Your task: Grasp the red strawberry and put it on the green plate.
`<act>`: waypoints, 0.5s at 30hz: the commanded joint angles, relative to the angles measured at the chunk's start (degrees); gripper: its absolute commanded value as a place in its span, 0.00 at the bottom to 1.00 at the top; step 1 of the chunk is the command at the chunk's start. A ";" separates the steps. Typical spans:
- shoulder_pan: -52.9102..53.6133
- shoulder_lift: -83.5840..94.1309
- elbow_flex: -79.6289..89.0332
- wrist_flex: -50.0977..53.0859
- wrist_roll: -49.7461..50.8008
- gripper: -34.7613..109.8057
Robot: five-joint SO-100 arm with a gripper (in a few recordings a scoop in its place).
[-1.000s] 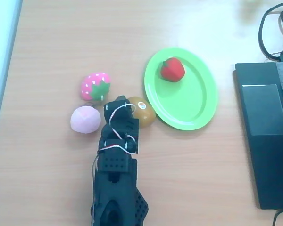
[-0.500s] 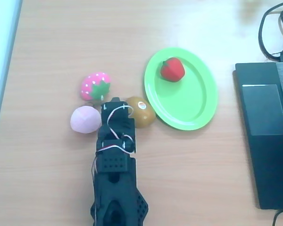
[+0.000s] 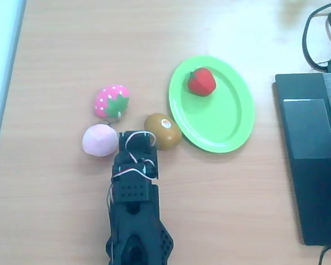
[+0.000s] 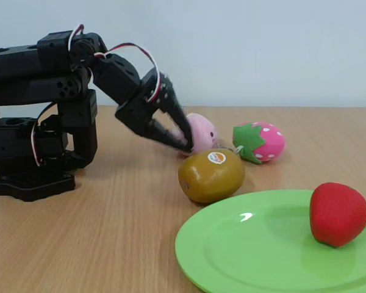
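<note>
red strawberry [image 3: 202,81]: I see it lying on the green plate, toward the plate's upper-left part in the overhead view; in the fixed view [image 4: 338,213] it rests on the plate's right side, nothing touching it.
green plate [image 3: 226,124]: lime oval with raised rim, flat on the table; in the fixed view [image 4: 256,244] it sits nearest the camera.
gripper [image 4: 182,139]: black, tips angled down toward the table, hanging between the peach and the kiwi; I read the two fingers as close together with nothing between them, but I cannot tell for sure whether they fully meet. In the overhead view [image 3: 137,137] its tip end lies just below the gap between those two fruits.
kiwi [image 3: 163,131]: brown, just left of the plate's rim, touching or nearly so; I cannot tell which. Small round sticker on top, white with orange and blue marks in the fixed view [image 4: 211,176]; writing too small for me to read.
peach [image 3: 100,140]: pale pink, just left of the gripper; partly hidden behind the fingers in the fixed view [image 4: 201,131].
pink strawberry [image 3: 112,101]: white dots, green star leaf, above the peach in the overhead view.
laptop [image 3: 314,154]: dark, at the right edge, well apart from the fruits.
cables [image 3: 320,33]: black, top right corner.
table [image 3: 71,49]: light wood grain.
</note>
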 commanded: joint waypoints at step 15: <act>1.76 1.49 -1.85 10.63 -0.35 0.18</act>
